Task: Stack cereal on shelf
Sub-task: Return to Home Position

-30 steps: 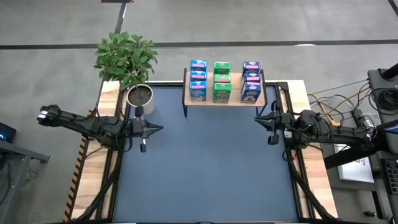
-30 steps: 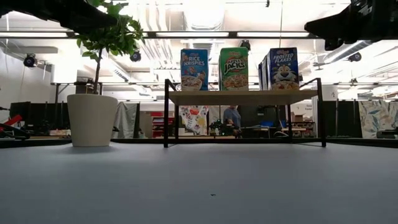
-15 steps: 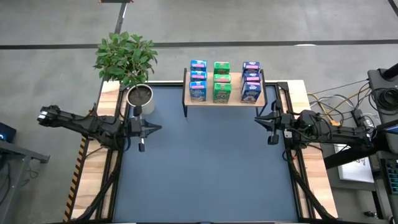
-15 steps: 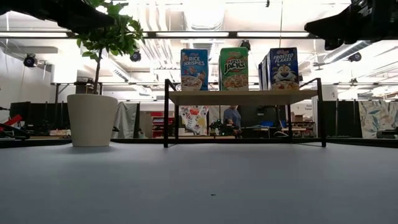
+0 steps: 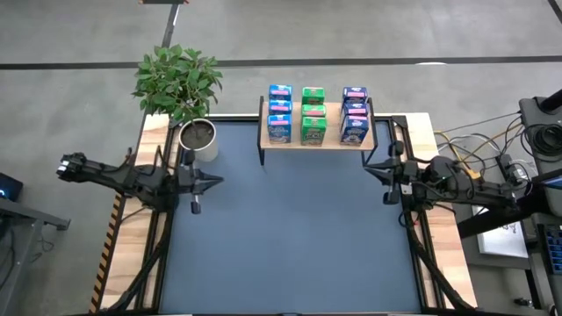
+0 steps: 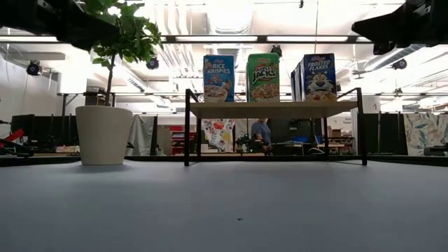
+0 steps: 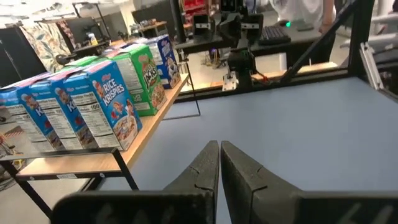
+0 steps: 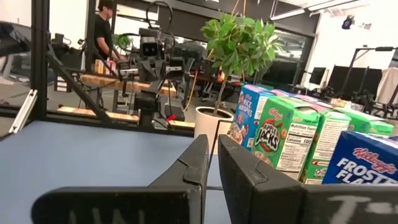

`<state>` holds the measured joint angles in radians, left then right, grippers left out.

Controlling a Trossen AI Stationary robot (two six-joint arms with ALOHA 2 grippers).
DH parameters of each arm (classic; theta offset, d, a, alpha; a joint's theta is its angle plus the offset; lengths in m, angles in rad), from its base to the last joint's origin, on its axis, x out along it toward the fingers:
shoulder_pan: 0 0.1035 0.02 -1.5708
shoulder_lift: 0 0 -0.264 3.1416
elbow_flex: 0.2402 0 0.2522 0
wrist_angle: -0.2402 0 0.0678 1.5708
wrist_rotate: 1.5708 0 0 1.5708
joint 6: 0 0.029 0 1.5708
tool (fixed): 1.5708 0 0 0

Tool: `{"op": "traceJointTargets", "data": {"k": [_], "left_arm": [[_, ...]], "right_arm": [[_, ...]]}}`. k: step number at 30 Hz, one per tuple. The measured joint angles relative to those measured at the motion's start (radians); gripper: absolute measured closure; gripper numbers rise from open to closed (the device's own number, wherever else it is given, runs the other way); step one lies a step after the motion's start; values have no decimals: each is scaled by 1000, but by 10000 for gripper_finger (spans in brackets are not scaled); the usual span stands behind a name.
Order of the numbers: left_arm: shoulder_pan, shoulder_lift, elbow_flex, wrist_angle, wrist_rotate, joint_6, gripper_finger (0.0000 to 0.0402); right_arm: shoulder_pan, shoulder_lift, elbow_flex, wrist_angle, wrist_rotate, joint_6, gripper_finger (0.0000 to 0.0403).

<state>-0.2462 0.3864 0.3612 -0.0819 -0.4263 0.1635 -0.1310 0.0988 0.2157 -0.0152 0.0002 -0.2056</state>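
Standing on small light-wood plank shelf (image 5: 327, 145) at far edge of dark blue mat (image 5: 290, 237): light-blue, green, dark-blue cardboard cereal boxes (image 5: 313, 116), three rows. Left gripper (image 5: 218, 181), right gripper (image 5: 369, 167) hang forward of shelf, either side, jaws together, empty; right nearer.

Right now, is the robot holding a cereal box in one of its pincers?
No, the left pincer and the right pincer are both closed on nothing, and the cereal boxes stand on the shelf.

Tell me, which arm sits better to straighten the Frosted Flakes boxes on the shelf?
Probably the right. The Frosted Flakes boxes stand at the right end of the shelf, close to the right claw; the left claw hangs far across the mat.
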Motion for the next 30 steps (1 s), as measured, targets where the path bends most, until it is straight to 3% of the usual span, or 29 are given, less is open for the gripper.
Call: {"op": "traceJointTargets", "data": {"k": [8,18,30], "left_arm": [[0,-157,-73,7,0,0,402],[1,-325,-139,0,0,10,402],[1,-387,-184,-16,-8,9,402]], "right_arm": [[0,-97,0,-74,0,5,375],[0,-92,-8,-78,0,9,375],[0,-91,-18,-78,0,5,375]]}}
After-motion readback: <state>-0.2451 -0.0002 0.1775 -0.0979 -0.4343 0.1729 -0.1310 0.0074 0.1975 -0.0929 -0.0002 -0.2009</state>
